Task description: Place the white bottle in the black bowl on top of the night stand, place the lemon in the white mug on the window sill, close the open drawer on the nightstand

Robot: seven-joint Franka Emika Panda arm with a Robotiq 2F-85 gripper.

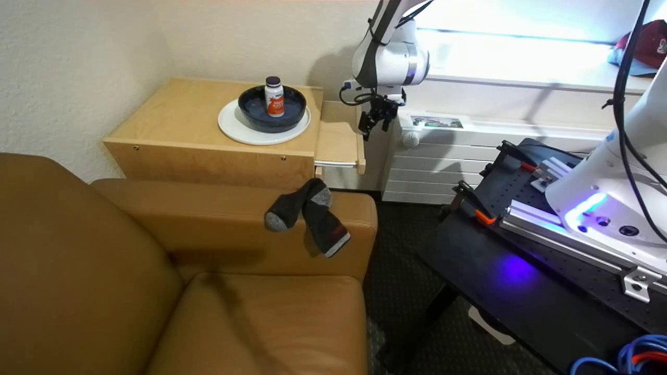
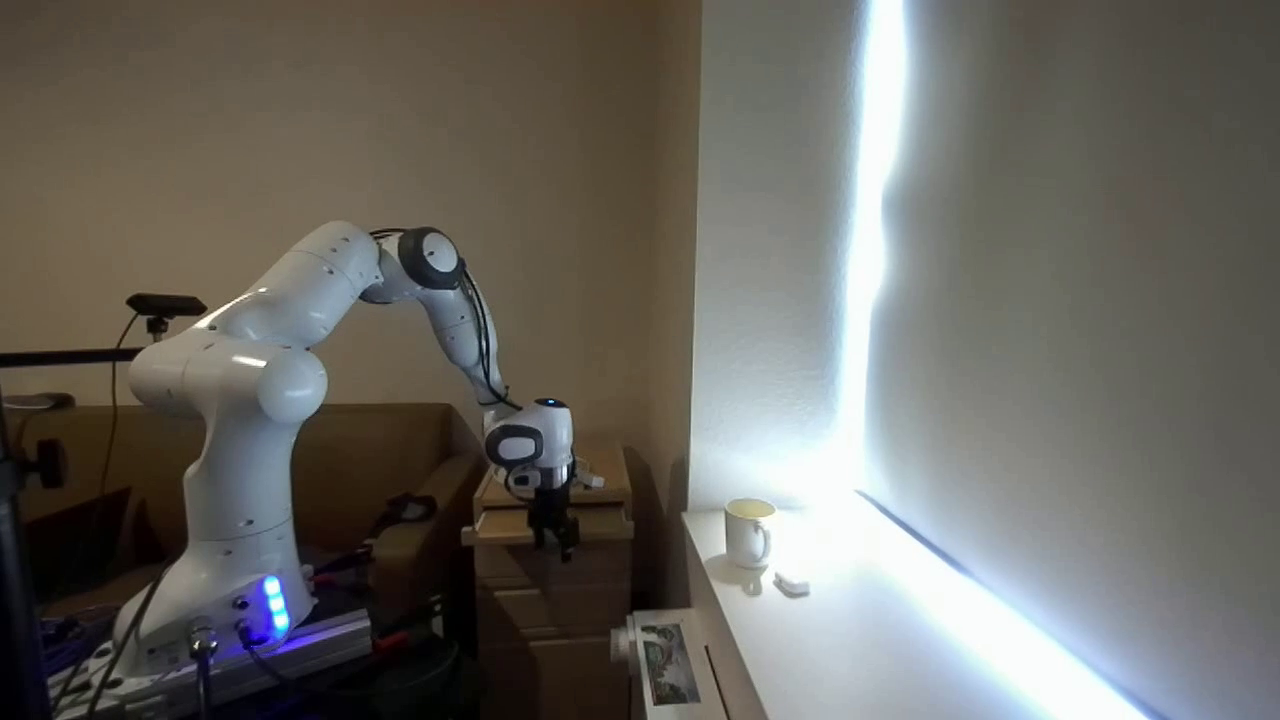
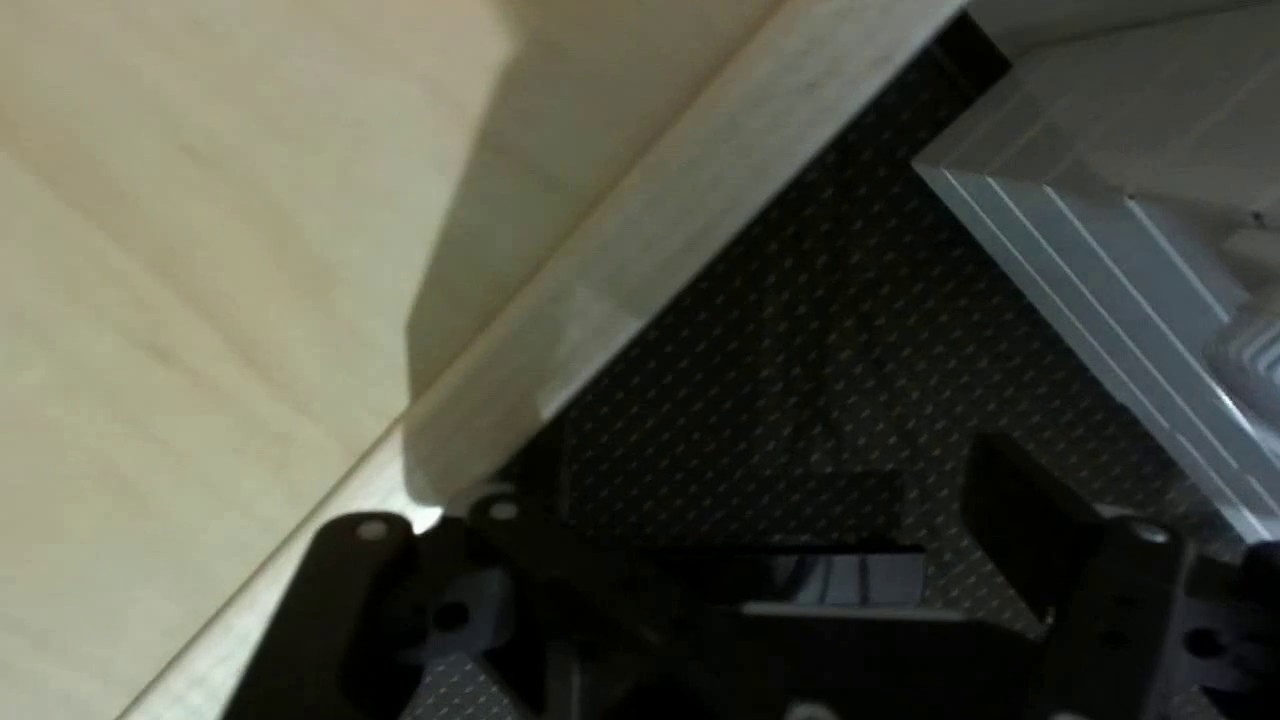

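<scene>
As the end effector (image 1: 375, 130) hangs near the open drawer (image 1: 337, 141) (jaws wide apart, grip empty), we see the white bottle (image 1: 274, 99) upright in the black bowl (image 1: 273, 125) and the white mug (image 2: 746, 536) on the window sill (image 2: 850, 620).

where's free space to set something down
Free: the night stand top, between the white plate and the wall opposite the open drawer; in an exterior view, the window sill nearer the camera than the small white block.
Crowded: the plate, under the black bowl holding the white bottle; around the white mug; the drawer's front, near the end effector.
</scene>
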